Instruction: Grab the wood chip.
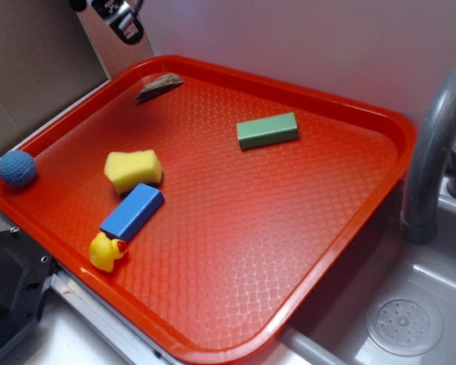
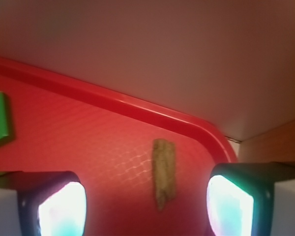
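Small flat brown-grey wood chip (image 2: pixel 164 172) lies between the open jaws; likely light, stiff, thin: pinch its narrow middle.

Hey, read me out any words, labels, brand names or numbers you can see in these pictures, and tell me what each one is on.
None can be read. The wood chip, green block, blue block, sponge, rubber duck, blue ball and red tray show no print. The gripper pads glow blank.
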Robot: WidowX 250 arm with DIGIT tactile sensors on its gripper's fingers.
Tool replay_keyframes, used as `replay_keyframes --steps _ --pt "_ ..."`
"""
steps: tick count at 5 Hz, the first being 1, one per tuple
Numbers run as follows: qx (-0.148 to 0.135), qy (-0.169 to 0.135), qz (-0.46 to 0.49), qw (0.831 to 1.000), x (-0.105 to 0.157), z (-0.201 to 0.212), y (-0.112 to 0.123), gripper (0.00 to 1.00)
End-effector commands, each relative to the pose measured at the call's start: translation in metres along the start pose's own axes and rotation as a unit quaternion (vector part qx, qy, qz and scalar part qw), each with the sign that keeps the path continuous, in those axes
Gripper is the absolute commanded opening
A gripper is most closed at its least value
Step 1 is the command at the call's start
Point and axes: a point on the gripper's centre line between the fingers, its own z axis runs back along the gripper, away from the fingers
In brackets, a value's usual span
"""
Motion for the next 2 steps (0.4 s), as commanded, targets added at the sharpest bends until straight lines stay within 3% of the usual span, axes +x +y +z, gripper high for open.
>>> replay_keyframes --steps 1,2 --pt "0.040 -0.012 -0.006 0.999 0.016 -0.013 0.005 1.00" --pt "0.025 0.021 -0.005 0.999 0.007 -0.035 0.008 1.00"
